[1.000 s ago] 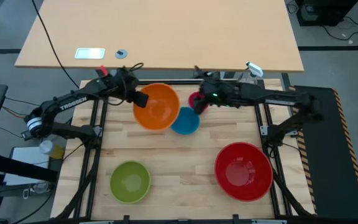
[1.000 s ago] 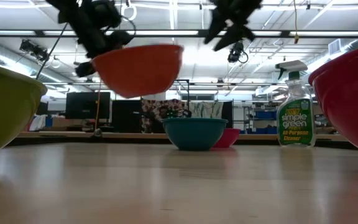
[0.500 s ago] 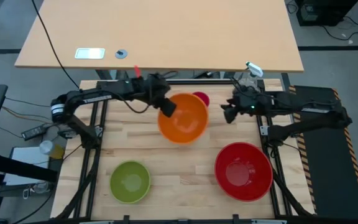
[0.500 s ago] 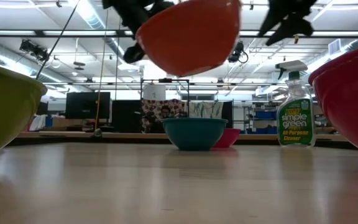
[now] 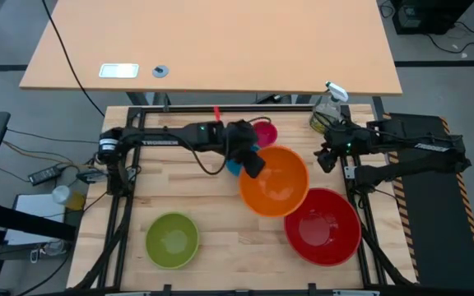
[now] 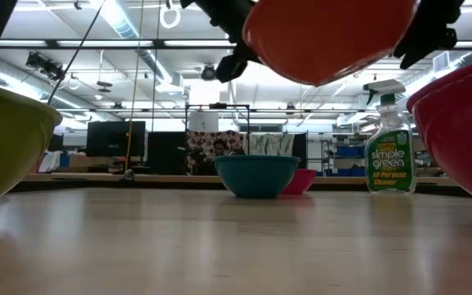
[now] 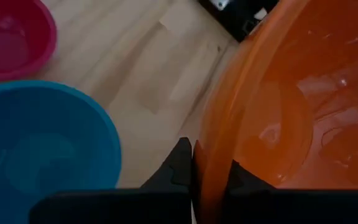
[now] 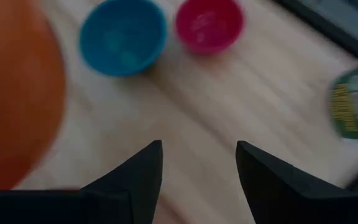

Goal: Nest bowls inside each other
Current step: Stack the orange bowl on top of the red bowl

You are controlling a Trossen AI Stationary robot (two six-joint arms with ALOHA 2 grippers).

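Note:
My left gripper (image 5: pixel 252 164) is shut on the orange bowl (image 5: pixel 275 181), which hangs in the air right of the table's middle, beside the red bowl (image 5: pixel 322 227) at the near right. The blue bowl (image 7: pixel 42 143) and the pink bowl (image 7: pixel 10 36) rest on their bases at the far middle, the blue one partly under my left arm. The green bowl (image 5: pixel 172 239) sits at the near left. My right gripper (image 8: pixel 199 155) hovers open and empty above the table's far right part. My left gripper pinches the orange bowl's rim (image 7: pixel 199 163) on the bowl's far-left side, one finger inside the bowl and one outside. The fingers (image 7: pixel 180 163) slant down from the table's far left. The bowl is lifted clear of the table, open side up, high in the low view (image 6: pixel 326 37).
A clear spray bottle (image 5: pixel 326 110) stands at the table's far right corner, close to my right arm. A black frame (image 5: pixel 130 156) runs along the table's edges. Bare wood lies in the middle and near middle between the green and red bowls.
My left gripper has carried the orange bowl from the far left, over the blue bowl, toward the table's right and near side, ending beside the red bowl; the bowl stays clear of the table. My right gripper has drawn back toward the table's right edge, still open.

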